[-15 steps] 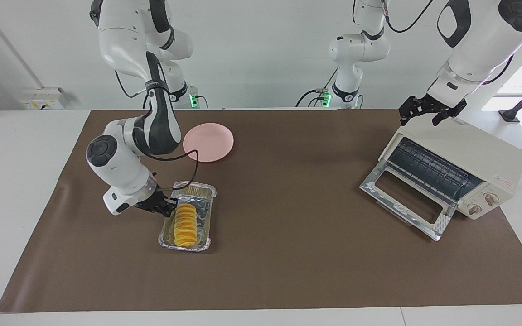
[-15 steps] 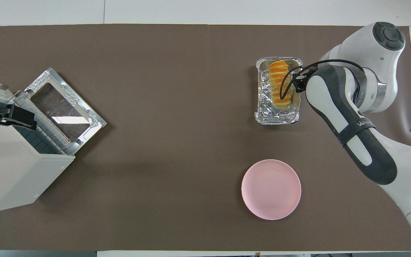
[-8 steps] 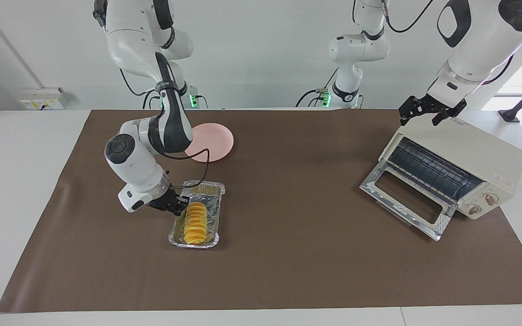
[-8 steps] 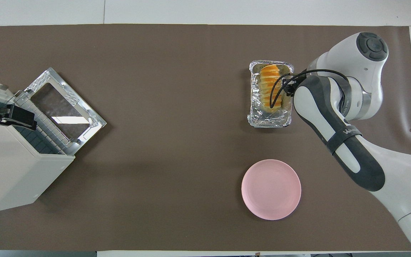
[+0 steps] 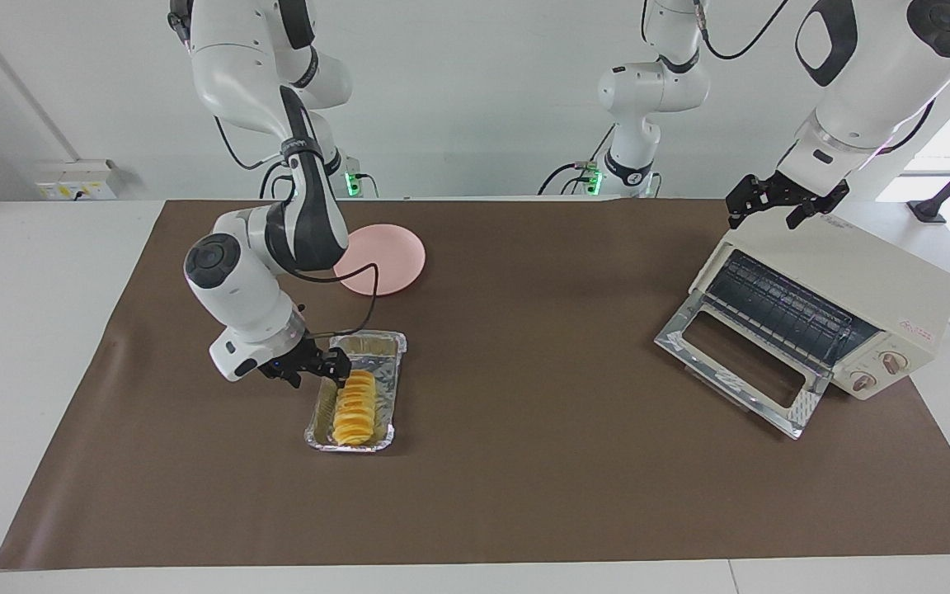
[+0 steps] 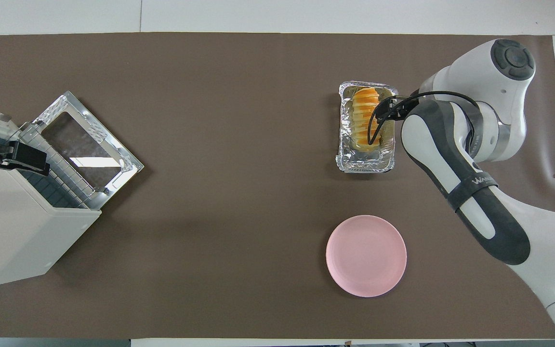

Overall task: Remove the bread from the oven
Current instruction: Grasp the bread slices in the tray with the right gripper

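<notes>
Clock directions below are being read on the facing view, from the centre of the brown mat [image 5: 524, 462].

1. At 9 o'clock, the right gripper [image 5: 316, 373] is hovering low over the foil tray [image 5: 378, 347], at the rim on the right arm's end of the table. Its fingers are standing spread and are grasping nothing.
2. The bread [image 5: 353, 406] is lying lengthwise in that tray, on the mat and well apart from the oven [image 5: 854, 280].
3. At 1 o'clock from the tray, the pink plate [image 5: 380, 258] is sitting bare, nearer to the robots.
4. At 3 o'clock, the oven is standing with its door [image 5: 739, 359] folded down. I am seeing nothing on the wire rack.
5. The left gripper [image 5: 780, 205] is waiting over the oven's top, fingers parted and empty.

Step in hand: I am judging the removal as essentially done and the right arm as finishing the set-down.

Next move: I am planning to close the right gripper again at the tray. The finger nearest the loaf is hanging close to it, and the thin crinkled foil rim is likely to snag or drag.

Clearance: bare mat is lying open between tray and oven and toward 6 o'clock. I am treating the lowered door's edge, jutting toward 7 o'clock from the oven, and the plate as the only obstacles.
</notes>
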Robot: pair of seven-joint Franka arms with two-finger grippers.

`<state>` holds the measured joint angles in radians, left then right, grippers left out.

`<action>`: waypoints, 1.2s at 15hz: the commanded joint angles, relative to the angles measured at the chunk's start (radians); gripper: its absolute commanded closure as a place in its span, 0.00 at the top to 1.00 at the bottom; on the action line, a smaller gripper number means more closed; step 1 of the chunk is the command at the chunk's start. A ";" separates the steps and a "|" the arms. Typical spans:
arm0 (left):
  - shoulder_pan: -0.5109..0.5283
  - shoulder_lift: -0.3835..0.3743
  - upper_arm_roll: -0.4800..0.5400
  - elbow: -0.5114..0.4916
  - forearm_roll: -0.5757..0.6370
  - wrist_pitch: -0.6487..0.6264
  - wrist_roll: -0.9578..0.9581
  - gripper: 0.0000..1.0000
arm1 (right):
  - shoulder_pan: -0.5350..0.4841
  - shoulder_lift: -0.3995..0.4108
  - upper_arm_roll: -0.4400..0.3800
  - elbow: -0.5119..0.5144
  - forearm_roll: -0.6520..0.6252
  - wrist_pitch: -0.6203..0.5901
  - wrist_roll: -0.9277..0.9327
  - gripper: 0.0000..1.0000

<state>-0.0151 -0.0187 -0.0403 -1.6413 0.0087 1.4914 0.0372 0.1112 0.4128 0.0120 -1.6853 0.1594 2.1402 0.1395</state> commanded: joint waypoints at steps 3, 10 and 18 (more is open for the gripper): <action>0.003 -0.020 0.000 -0.012 0.007 0.001 -0.002 1.00 | 0.117 0.016 -0.004 0.088 -0.119 -0.043 0.136 1.00; 0.003 -0.020 -0.001 -0.012 0.007 0.001 -0.002 1.00 | 0.114 0.121 -0.003 0.150 -0.178 -0.023 0.160 1.00; 0.003 -0.020 0.000 -0.012 0.007 0.001 -0.002 1.00 | 0.110 0.213 -0.004 0.225 -0.195 0.006 0.155 1.00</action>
<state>-0.0151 -0.0187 -0.0403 -1.6413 0.0087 1.4914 0.0372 0.2306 0.5872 0.0008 -1.4982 -0.0198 2.1263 0.3020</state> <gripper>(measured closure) 0.000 0.000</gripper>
